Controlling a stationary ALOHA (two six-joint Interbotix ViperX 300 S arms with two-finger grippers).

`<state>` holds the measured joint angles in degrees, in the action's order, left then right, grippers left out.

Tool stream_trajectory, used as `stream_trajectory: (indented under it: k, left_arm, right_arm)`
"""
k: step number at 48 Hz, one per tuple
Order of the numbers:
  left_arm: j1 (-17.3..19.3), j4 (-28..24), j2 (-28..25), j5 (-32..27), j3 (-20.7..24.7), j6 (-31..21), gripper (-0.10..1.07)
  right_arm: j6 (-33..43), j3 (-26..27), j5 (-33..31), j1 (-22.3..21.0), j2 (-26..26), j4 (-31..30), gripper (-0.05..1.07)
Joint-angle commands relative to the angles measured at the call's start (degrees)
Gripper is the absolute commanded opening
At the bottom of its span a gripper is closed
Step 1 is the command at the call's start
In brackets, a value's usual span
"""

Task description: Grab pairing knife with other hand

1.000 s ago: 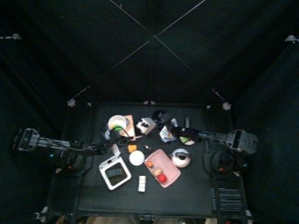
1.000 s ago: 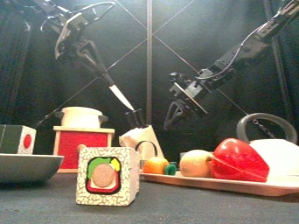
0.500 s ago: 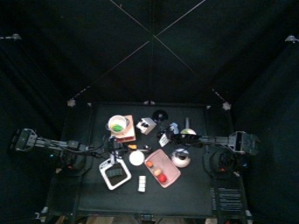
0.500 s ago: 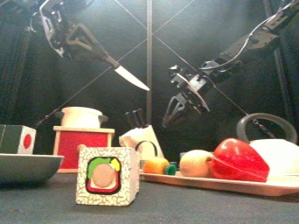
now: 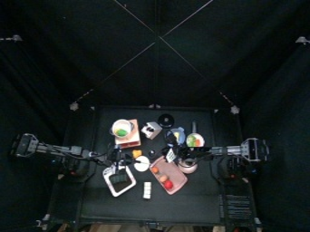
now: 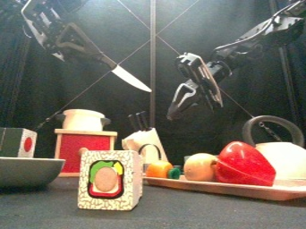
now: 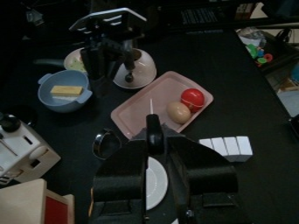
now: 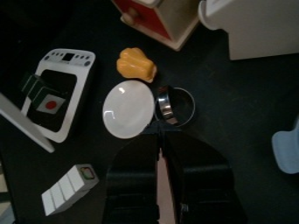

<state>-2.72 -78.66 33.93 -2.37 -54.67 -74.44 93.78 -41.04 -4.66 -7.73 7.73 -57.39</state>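
The paring knife (image 6: pixel 129 78) hangs in the air above the table's left half, its blade slanting down toward the middle. My left gripper (image 6: pixel 79 49) holds its handle. In the left wrist view the blade (image 7: pixel 152 110) shows edge-on as a thin pale line rising from between that gripper's (image 7: pixel 152 140) fingers. My right gripper (image 6: pixel 181 108) hangs right of the blade tip and apart from it, pointing down. Its jaws (image 8: pixel 158 150) are shut, with nothing between them.
Below stand a pink tray (image 6: pixel 227 186) with a red pepper (image 6: pixel 244 164) and an onion (image 6: pixel 201 166), a patterned box (image 6: pixel 107 180), a red and white box (image 6: pixel 85 149) and a bowl (image 6: pixel 27 170). A white plate (image 8: pixel 128 109) lies under the knife.
The left arm has moved the knife sideways and slightly down, clear of the things on the table. The right gripper has risen a little and moved toward the front camera, still shut.
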Motion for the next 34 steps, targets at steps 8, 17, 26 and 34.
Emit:
stream_trajectory:
  k: [8, 17, 26, 34]
  left_arm:
    - [2.6, -1.2, 0.3, 0.0, -0.2, -0.2, 0.49]
    - [2.4, -1.9, 0.4, 0.2, -0.6, 0.1, 0.49]
    - [2.3, -1.7, 0.3, 0.4, -1.1, -0.2, 0.49]
    - [1.5, -1.9, 0.3, 0.6, -1.4, -0.1, 0.49]
  right_arm:
    - [-0.2, 0.9, 0.2, 2.2, 2.0, 2.2, 0.21]
    - [-0.4, 1.6, 0.3, 3.7, 2.1, 1.4, 0.21]
    - [-0.4, 2.1, 0.3, 6.7, 3.1, -4.0, 0.22]
    - [-0.3, 3.1, 0.2, 10.0, 3.2, -12.3, 0.25]
